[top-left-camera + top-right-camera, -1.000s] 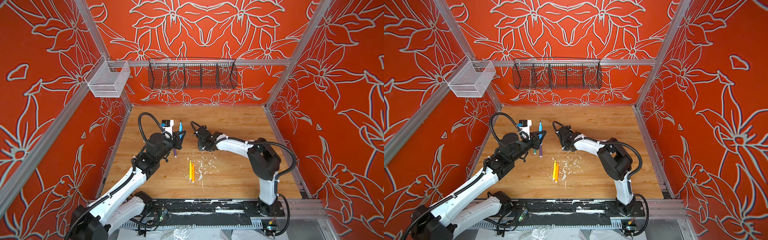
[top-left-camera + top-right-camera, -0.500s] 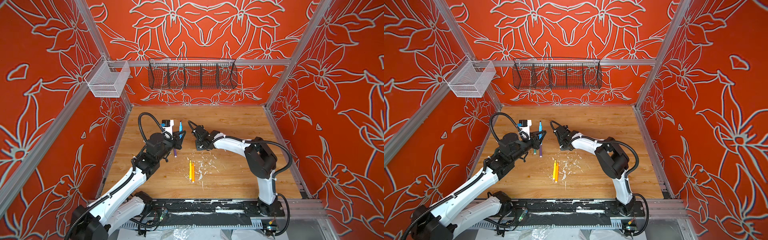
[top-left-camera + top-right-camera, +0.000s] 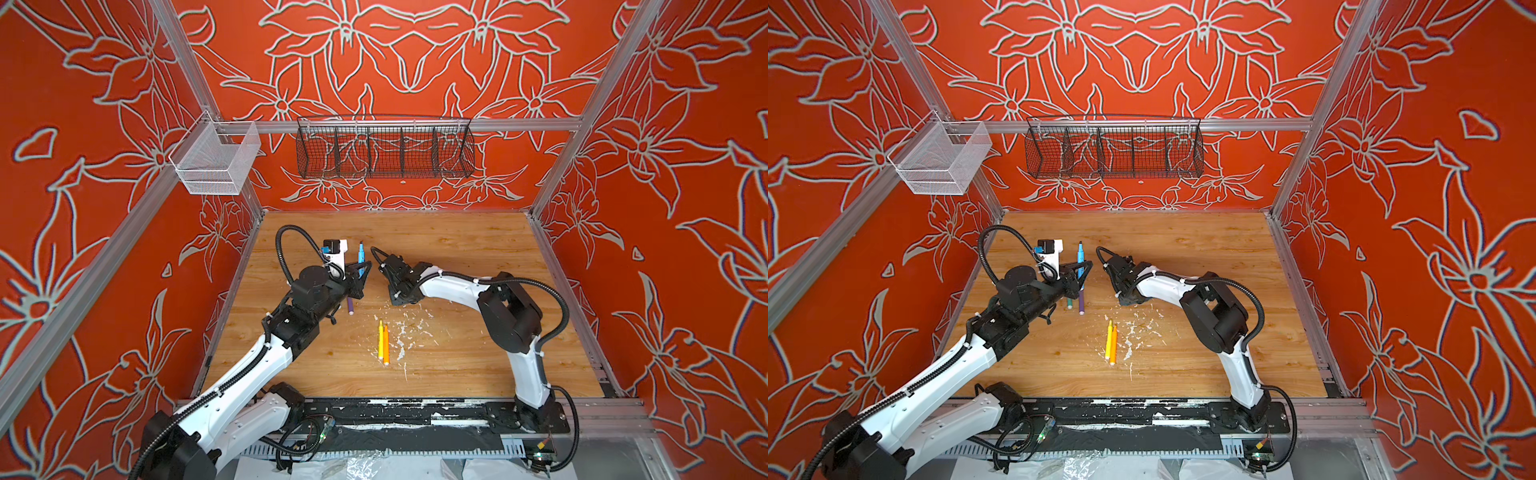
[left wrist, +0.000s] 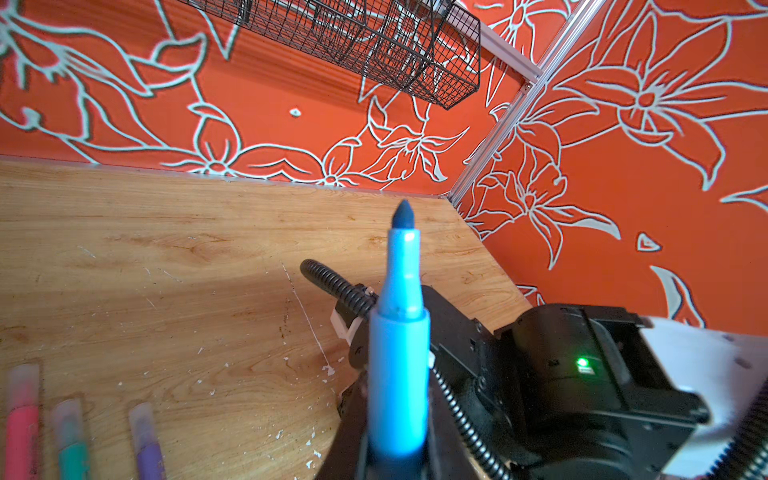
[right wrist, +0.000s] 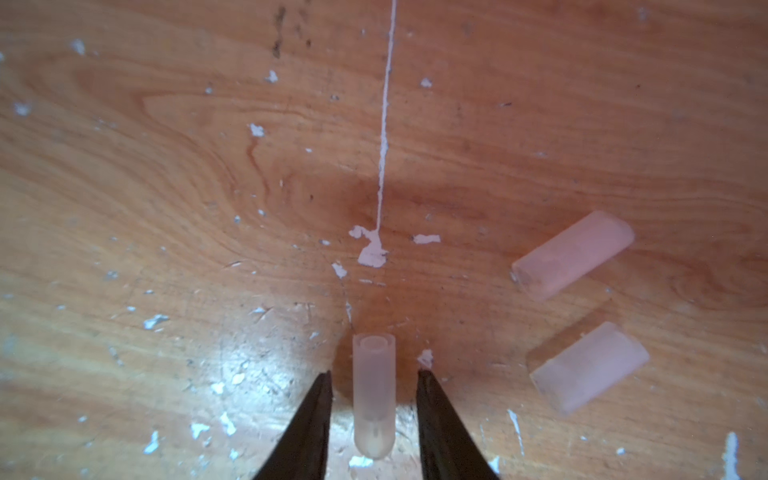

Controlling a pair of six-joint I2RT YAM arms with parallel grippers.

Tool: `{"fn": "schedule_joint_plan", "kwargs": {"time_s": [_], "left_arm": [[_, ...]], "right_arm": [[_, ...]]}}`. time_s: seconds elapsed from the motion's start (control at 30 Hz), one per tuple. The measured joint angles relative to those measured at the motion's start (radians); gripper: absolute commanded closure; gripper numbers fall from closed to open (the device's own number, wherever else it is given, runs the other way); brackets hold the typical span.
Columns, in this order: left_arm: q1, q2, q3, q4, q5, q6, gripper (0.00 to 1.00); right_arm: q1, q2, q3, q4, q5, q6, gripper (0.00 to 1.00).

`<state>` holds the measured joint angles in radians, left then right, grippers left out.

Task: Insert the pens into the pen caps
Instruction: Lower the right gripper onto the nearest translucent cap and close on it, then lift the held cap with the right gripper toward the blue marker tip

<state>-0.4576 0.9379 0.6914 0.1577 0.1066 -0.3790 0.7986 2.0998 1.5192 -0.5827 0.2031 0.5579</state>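
My left gripper is shut on a blue pen, held off the table with its bare dark tip pointing away from the jaws. My right gripper points down at the table, open. A clear pen cap lies between its fingers with a gap on each side. Two more pen caps lie close by. Capped pink, green and purple pens lie under the left arm. Yellow and orange pens lie mid-table.
White paint flecks are scattered on the wooden table around the right gripper. A black wire basket hangs on the back wall and a white mesh basket on the left wall. The arm bases stand along the front rail.
The right gripper has shifted slightly to the left over the table. The left arm and its blue pen have not moved.
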Motion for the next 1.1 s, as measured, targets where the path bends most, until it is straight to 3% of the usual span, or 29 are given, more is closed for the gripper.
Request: {"fn": "schedule_joint_plan", "kwargs": {"time_s": [0.93,1.1], "left_arm": [[0.000,0.000,0.000,0.000,0.000,0.000,1.00],[0.000,0.000,0.000,0.000,0.000,0.000,1.00]], "right_arm": [[0.002,0.026,0.040,-0.033,0.009,-0.007,0.87],[0.002,0.003,0.006,-0.005,0.009,-0.005,0.88]]}}
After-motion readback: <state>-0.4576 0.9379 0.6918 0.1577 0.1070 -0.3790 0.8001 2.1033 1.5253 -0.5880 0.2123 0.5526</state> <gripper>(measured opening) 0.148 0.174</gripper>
